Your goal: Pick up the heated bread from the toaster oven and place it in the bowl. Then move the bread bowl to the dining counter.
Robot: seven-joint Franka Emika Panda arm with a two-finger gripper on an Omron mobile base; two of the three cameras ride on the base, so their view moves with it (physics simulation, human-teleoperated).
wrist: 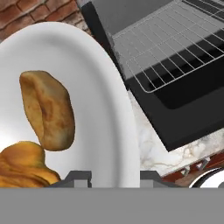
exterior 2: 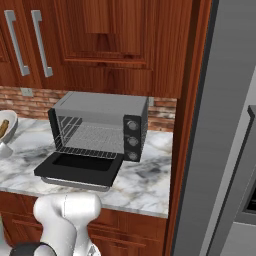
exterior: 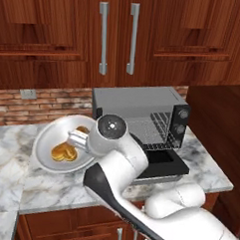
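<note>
Gripper (wrist: 109, 177) pinched narrow on the near rim of the bowl (exterior: 43, 143), heated bread (exterior: 64, 153) inside beside a brown bun (wrist: 48, 109); thin rim grip, apparently, could slip and spill both.

A darker brown bun (wrist: 48, 111) lies left of the centre in the hand view. A marble kitchen counter (exterior: 10, 151) runs beneath a red brick backsplash (exterior: 48, 101) with a small grey wall outlet (exterior: 27, 93). Above hang reddish wood cabinets (exterior: 61, 34) with two long grey handles (exterior: 103, 39). A tall grey appliance panel (exterior 2: 220, 140) stands at far right.
</note>
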